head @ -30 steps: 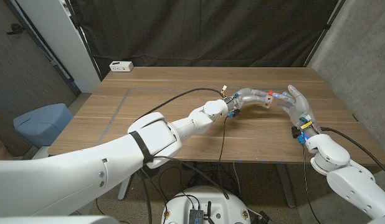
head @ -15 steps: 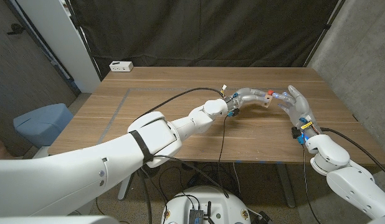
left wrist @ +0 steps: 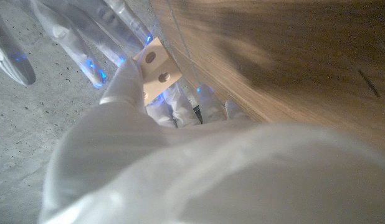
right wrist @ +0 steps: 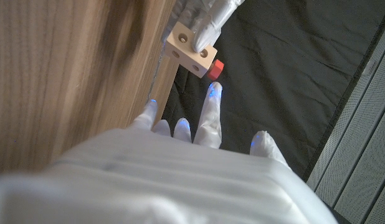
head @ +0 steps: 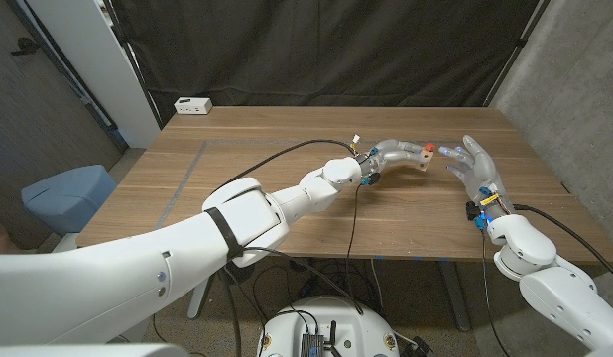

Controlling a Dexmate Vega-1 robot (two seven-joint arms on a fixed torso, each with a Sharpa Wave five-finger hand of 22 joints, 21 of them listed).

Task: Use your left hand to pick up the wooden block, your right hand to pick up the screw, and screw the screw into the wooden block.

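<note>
Head view, left hand: the left hand (head: 394, 157) sits right of the frame's centre, above the wooden table (head: 257, 149), with its fingers clamped on the wooden block (head: 424, 159).
Head view, block: a pale block held off the tabletop at the tips of that hand, with the red screw (head: 428, 148) at its upper end, touching it.
Head view, right hand: the right hand (head: 472, 167) stands at the right of the frame, just beside the block but apart from it, fingers spread and holding nothing.
Head view, background: a white power strip (head: 192, 105) lies at the table's upper left corner, well apart from both hands.

Left wrist view, block: the block (left wrist: 156, 66) shows at upper centre with two round holes in its face, pinched by the left hand (left wrist: 149, 124).
Left wrist view, right hand: its fingers (left wrist: 74, 37) reach in from the upper left, spread apart, tips lit blue.

Right wrist view, block: the block (right wrist: 191, 51) is at upper centre, gripped by a finger of the left hand (right wrist: 211, 22), with the red screw (right wrist: 215, 69) on its lower right end.
Right wrist view, right hand: the right hand (right wrist: 199, 134) fills the lower frame, fingers apart, one fingertip near the screw but not touching it.
</note>
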